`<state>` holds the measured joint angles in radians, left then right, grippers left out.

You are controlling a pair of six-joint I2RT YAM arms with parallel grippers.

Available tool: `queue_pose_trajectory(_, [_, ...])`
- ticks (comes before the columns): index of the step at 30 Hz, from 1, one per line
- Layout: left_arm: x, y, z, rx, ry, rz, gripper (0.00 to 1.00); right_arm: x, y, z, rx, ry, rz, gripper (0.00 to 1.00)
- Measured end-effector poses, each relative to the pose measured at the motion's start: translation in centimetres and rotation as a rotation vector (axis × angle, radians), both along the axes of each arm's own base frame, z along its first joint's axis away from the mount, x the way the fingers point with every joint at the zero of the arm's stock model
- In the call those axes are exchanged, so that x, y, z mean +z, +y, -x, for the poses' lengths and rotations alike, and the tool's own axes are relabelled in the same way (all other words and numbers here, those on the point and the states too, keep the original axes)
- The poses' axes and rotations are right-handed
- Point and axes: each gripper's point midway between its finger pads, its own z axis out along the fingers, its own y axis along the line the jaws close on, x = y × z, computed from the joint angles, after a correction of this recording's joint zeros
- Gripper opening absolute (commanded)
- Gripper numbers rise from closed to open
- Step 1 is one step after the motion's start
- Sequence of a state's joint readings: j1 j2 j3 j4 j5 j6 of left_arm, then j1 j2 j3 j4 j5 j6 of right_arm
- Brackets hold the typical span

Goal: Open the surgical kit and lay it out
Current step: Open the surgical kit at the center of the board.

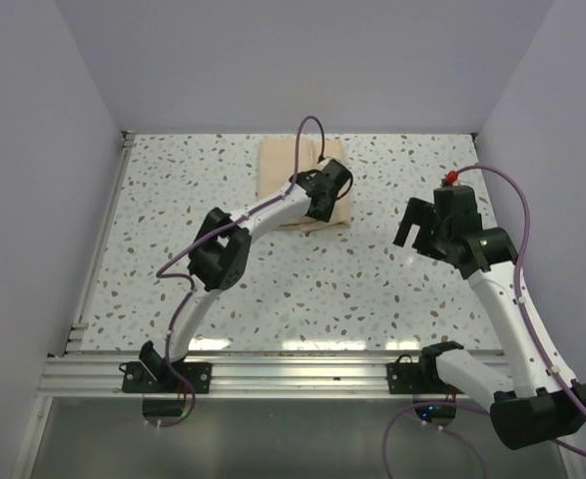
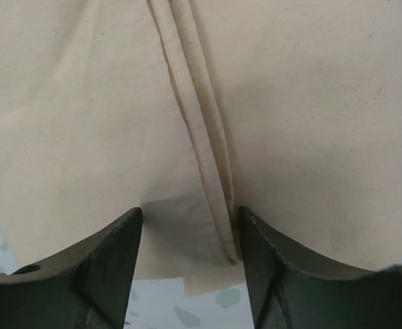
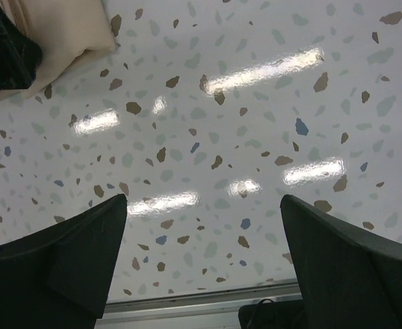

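Observation:
The surgical kit is a folded beige cloth wrap (image 1: 283, 165) lying at the back middle of the speckled table. The steel tray and the instruments are hidden. My left gripper (image 1: 334, 185) is low over the wrap's near right part. In the left wrist view the wrap (image 2: 310, 123) fills the frame. Its hemmed flap edge (image 2: 201, 137) runs down between the open fingers of my left gripper (image 2: 190, 226), which hold nothing. My right gripper (image 1: 417, 232) is open and empty above bare table to the right of the wrap. In the right wrist view (image 3: 201, 226) a corner of the wrap (image 3: 64, 34) shows at the upper left.
An aluminium rail (image 1: 293, 364) runs along the table's near edge and also shows in the right wrist view (image 3: 201, 303). Grey walls close the left, back and right sides. The left arm's dark gripper (image 3: 2, 55) shows at the right wrist view's upper left.

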<state>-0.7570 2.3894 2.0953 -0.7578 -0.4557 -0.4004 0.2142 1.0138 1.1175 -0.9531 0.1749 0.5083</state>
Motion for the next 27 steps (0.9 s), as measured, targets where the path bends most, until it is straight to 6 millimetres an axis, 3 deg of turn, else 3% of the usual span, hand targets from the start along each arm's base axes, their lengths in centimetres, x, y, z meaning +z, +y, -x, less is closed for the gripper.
queue_pose_trajectory(1, [-0.2, 0.1, 0.0, 0.007, 0.001, -0.003, 0.45, -0.1, 0.0, 0.0, 0.0, 0.003, 0.0, 0.98])
queue_pose_trajectory(2, [-0.5, 0.1, 0.0, 0.013, 0.004, -0.005, 0.37, -0.2, 0.0, 0.1, 0.0, 0.006, 0.001, 0.98])
queue_pose_trajectory(3, [-0.8, 0.1, 0.0, 0.012, 0.007, -0.009, 0.17, -0.3, 0.0, 0.1, 0.0, 0.008, 0.001, 0.98])
queue_pose_trajectory(5, [-1.1, 0.2, 0.1, 0.012, 0.009, -0.02, 0.02, -0.5, 0.0, 0.1, 0.0, 0.015, 0.003, 0.98])
queue_pose_trajectory(10, [-1.0, 0.5, 0.0, 0.019, 0.004, -0.028, 0.0, -1.3, 0.5, -0.5, 0.019, 0.053, -0.005, 0.97])
queue_pose_trajectory(13, [0.1, 1.0, -0.2, 0.036, -0.005, -0.009, 0.0, -1.1, 1.8, -1.8, 0.06, 0.067, -0.039, 0.97])
queue_pose_trajectory(16, [3.2, 3.1, -0.9, 0.087, -0.03, 0.039, 0.0, -0.1, 4.4, -4.0, 0.131, 0.061, -0.046, 0.98])
queue_pose_trajectory(18, [6.5, 6.3, -2.0, 0.158, -0.067, 0.092, 0.0, 1.1, 7.7, -6.0, 0.221, 0.048, -0.042, 0.98])
queue_pose_trajectory(20, [10.1, 11.1, -3.5, 0.257, -0.127, 0.148, 0.15, 2.0, 11.7, -8.1, 0.31, 0.028, -0.04, 0.98])
queue_pose_trajectory(21, [11.6, 13.7, -3.9, 0.307, -0.152, 0.173, 0.28, 2.2, 13.5, -9.0, 0.345, 0.026, -0.036, 0.98])
queue_pose_trajectory(22, [13.0, 16.6, -4.3, 0.36, -0.179, 0.189, 0.65, 2.4, 15.4, -10.0, 0.378, 0.017, -0.04, 0.98])
queue_pose_trajectory(24, [15.0, 22.4, -4.6, 0.472, -0.233, 0.209, 0.99, 1.7, 18.5, -11.3, 0.428, 0.033, -0.032, 0.98])
queue_pose_trajectory(25, [15.5, 24.7, -4.5, 0.519, -0.251, 0.211, 1.0, 1.2, 20.0, -12.0, 0.449, 0.04, -0.029, 0.98])
queue_pose_trajectory(27, [15.2, 27.5, -3.8, 0.582, -0.255, 0.213, 1.0, 0.1, 22.8, -13.3, 0.484, 0.063, -0.019, 0.97])
